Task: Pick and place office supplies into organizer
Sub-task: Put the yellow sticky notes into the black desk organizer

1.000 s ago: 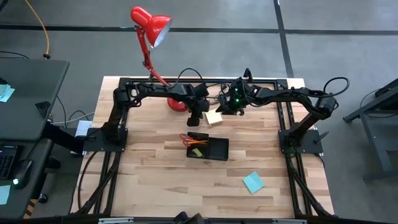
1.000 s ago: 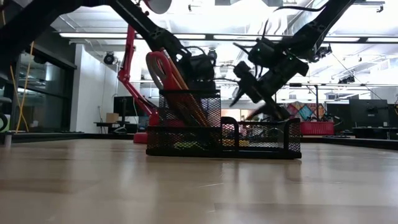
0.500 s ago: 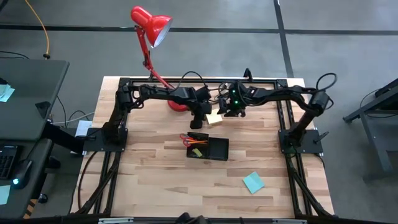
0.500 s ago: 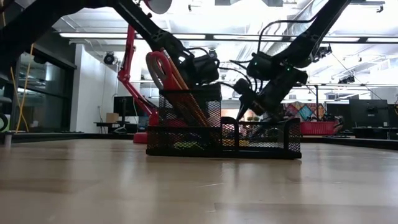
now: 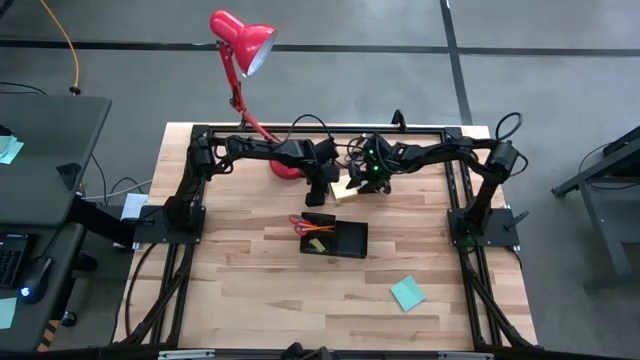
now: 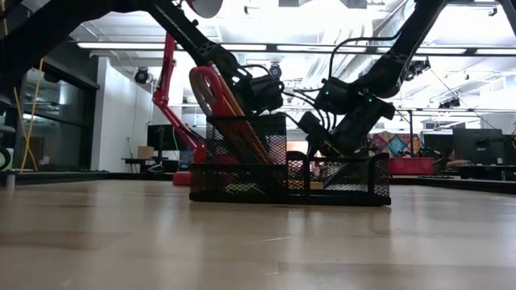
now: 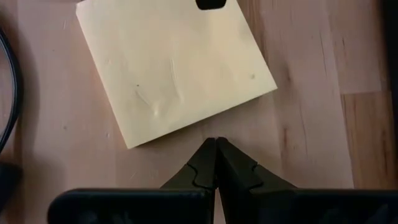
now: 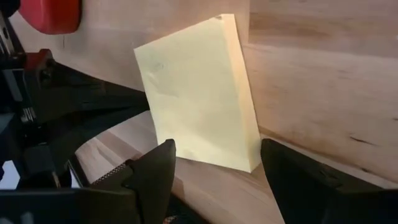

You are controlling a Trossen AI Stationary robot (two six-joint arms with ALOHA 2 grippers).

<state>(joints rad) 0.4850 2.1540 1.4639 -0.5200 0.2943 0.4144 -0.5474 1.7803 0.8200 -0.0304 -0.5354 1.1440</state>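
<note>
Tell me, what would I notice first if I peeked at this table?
Probably the bright red desk lamp leaning over the far edge of the wooden table. Just in front of it, two dark arms meet over a pale yellow square sticky-note pad: the right gripper with jaws wide around it, the left gripper shut beside it.

The right hand [image 8: 214, 171], fingers spread, flanks the pale yellow sticky-note pad [image 8: 196, 93].
</note>
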